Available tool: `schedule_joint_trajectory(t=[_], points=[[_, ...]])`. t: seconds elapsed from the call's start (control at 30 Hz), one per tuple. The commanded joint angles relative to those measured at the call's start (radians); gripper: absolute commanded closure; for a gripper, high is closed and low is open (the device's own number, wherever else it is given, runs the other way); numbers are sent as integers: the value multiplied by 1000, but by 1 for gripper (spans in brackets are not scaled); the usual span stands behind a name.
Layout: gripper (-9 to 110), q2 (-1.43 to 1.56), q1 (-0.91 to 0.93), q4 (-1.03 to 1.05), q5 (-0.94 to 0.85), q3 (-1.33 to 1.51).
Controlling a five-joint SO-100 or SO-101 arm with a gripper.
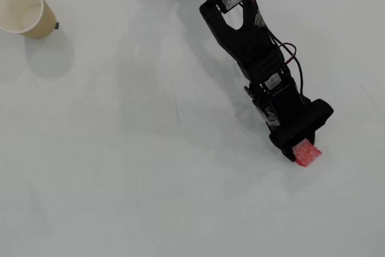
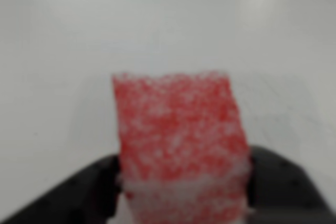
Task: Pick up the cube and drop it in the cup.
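Note:
The red cube (image 1: 306, 153) with whitish speckles pokes out from under the tip of my black gripper (image 1: 299, 147) at the lower right of the overhead view. In the wrist view the cube (image 2: 176, 135) fills the middle, blurred and very close. My gripper (image 2: 181, 190) presses on its lower part from both sides, with black fingers (image 2: 79, 195) to its left and right, so it is shut on the cube. Whether the cube rests on the table or hangs just above it I cannot tell. The tan paper cup (image 1: 23, 9) stands upright at the far upper left, far from the gripper.
The black arm (image 1: 246, 34) reaches down from the top middle toward the lower right of the overhead view, with red and black wires along it. The white table (image 1: 150, 179) lies between cube and cup. A small dark speck (image 1: 56, 26) sits beside the cup.

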Motion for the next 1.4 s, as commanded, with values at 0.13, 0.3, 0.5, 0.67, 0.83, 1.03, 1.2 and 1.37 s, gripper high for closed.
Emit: schedule_joint_trajectory(t=[0.13,0.3,0.5,0.67,0.83,1.03,1.2,1.37], points=[[85,75,-3,-38,0,-137],[85,75,-3,-38,0,-137],[85,74,-8,-38,0,-138],[89,74,-9,-38,0,-137],[89,92,-6,-37,0,-124],[90,160,2,-38,6,-63],[91,241,8,-38,8,8],[91,359,28,-29,9,91]])
